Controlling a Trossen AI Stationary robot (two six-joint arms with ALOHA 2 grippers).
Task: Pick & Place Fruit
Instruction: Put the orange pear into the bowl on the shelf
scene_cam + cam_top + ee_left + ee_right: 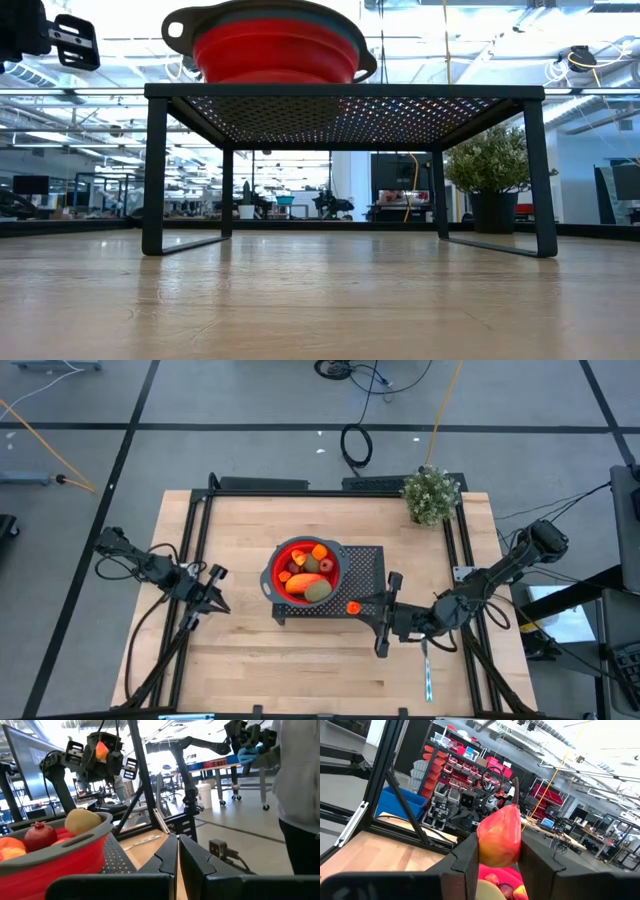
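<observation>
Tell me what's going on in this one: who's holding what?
The right gripper is shut on a small orange-red fruit piece, holding it above the black mesh rack just beside the red bowl. The bowl sits on that rack and already holds several fruit, among them a long orange one, a dark red round one and brownish-green ovals. The left gripper waits, shut and empty, over the table left of the rack. A utensil lies near the right arm.

Light wooden table (260, 670), black perforated rack (362, 572) (red bowl (275, 575) atop), potted plant (432, 495), blue-handled utensil (427, 678)
</observation>
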